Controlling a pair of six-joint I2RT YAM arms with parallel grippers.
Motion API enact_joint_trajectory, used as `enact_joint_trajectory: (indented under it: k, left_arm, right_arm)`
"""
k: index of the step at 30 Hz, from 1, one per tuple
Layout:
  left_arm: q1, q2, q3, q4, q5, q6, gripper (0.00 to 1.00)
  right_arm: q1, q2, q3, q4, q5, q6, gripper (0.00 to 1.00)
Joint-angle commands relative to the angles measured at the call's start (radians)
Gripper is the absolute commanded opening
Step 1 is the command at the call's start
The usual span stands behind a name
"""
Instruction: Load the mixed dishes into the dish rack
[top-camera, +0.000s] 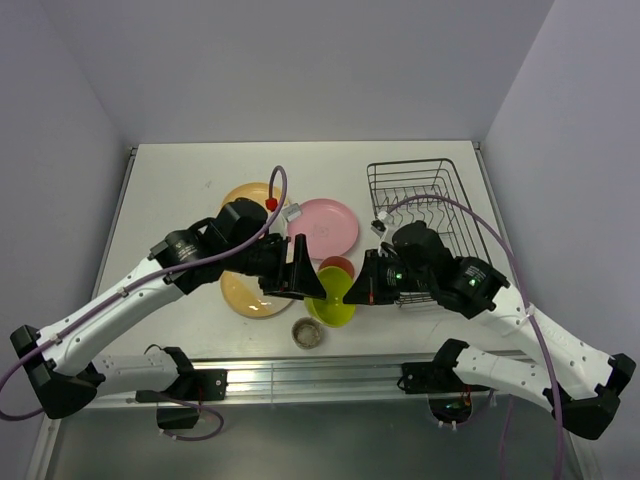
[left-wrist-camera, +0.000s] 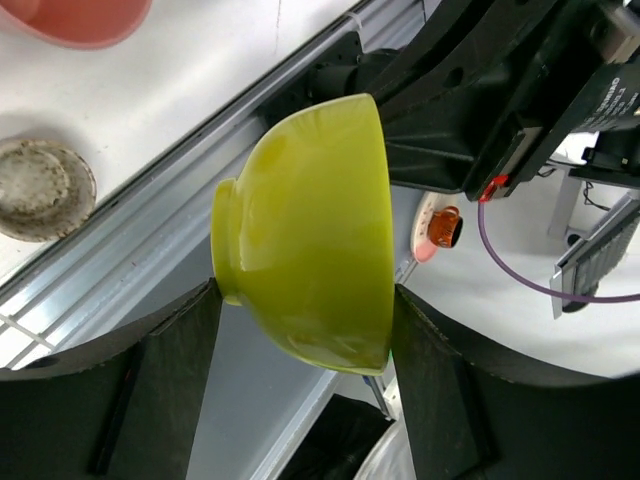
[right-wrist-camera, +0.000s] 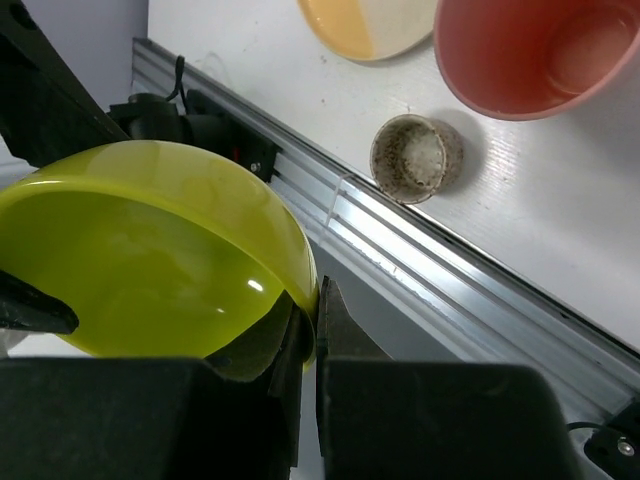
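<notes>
Overhead view of a white counter with two robot arms meeting at its near edge. Between them, lifted off the counter and tipped on its side, is the lime-green bowl.

The right gripper has its jaws closed in a pinch on the bowl's rim, one finger inside and one outside. The left gripper has its jaws spread wide around the bowl, one pad at the foot and the other at the rim. Both appear to touch, but whether they press cannot be told.

The dark wire dish rack stands at the far right, and no dish shows in the part of it that is visible. On the counter lie the pink plate, the orange plate, the cream-and-yellow plate, the pink cup and the small speckled grey bowl.

This looks like a hand-over of the bowl between the arms. Since the rack is on the right arm's side, the next move likely calls for one firm grip, the other jaws letting go cleanly, then carrying the bowl to the rack and standing it between the dividers.
</notes>
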Motion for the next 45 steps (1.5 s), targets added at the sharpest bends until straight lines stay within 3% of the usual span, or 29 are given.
enact_joint_trajectory:
  k: [1,9,12,15,18,20,26,27,28,30,31,33,34,37,42,45]
  left_arm:
    - [-0.006,-0.031,-0.023,0.133,0.098,-0.031,0.66]
    - [-0.013,-0.005,-0.005,0.150,0.113,-0.049,0.65]
    - [-0.014,0.006,0.009,0.101,0.096,-0.031,0.72]
    - [-0.014,0.014,0.024,0.064,0.076,-0.019,0.88]
    - [-0.014,0.029,0.035,0.038,0.061,-0.002,0.93]
    - [-0.014,0.032,0.035,0.035,0.066,0.000,0.87]
    - [-0.014,0.031,0.029,0.043,0.061,-0.003,0.49]
    - [-0.016,0.029,0.029,0.044,0.061,-0.003,0.40]
    - [-0.014,0.029,0.027,0.046,0.061,-0.002,0.23]
    - [-0.014,0.029,0.023,0.054,0.066,-0.006,0.05]
    - [-0.014,0.027,0.023,0.055,0.070,-0.011,0.00]
    - [-0.014,0.026,0.021,0.063,0.072,-0.014,0.00]
    - [-0.014,0.023,0.023,0.063,0.066,-0.017,0.00]
    - [-0.014,0.012,0.033,0.052,0.050,-0.014,0.00]
    - [-0.010,0.000,0.050,0.040,0.023,0.000,0.00]
    - [0.006,-0.003,0.053,0.031,0.035,0.010,0.00]
  right_arm:
    - [-0.008,0.011,0.032,0.100,-0.065,-0.037,0.00]
    - [-0.008,0.024,0.060,0.114,-0.074,-0.044,0.00]
    - [-0.008,0.016,0.080,0.102,-0.059,-0.040,0.00]
    - [-0.010,0.013,0.095,0.089,-0.060,-0.035,0.00]
    - [-0.008,0.008,0.098,0.088,-0.070,-0.031,0.00]
    - [-0.008,0.005,0.094,0.088,-0.070,-0.028,0.00]
    - [-0.008,0.014,0.074,0.105,-0.079,-0.021,0.00]
    - [-0.008,0.016,0.071,0.112,-0.085,-0.018,0.00]
    - [-0.008,0.019,0.069,0.114,-0.086,-0.020,0.00]
    - [-0.008,0.027,0.063,0.115,-0.082,-0.029,0.00]
    - [-0.008,0.030,0.063,0.117,-0.080,-0.032,0.02]
    - [-0.008,0.039,0.063,0.120,-0.079,-0.044,0.14]
    - [-0.008,0.044,0.064,0.118,-0.079,-0.049,0.30]
    - [-0.008,0.059,0.081,0.114,-0.080,-0.060,0.55]
    - [-0.013,0.067,0.123,0.114,-0.106,-0.057,0.75]
    - [-0.030,0.062,0.137,0.115,-0.128,-0.060,0.81]
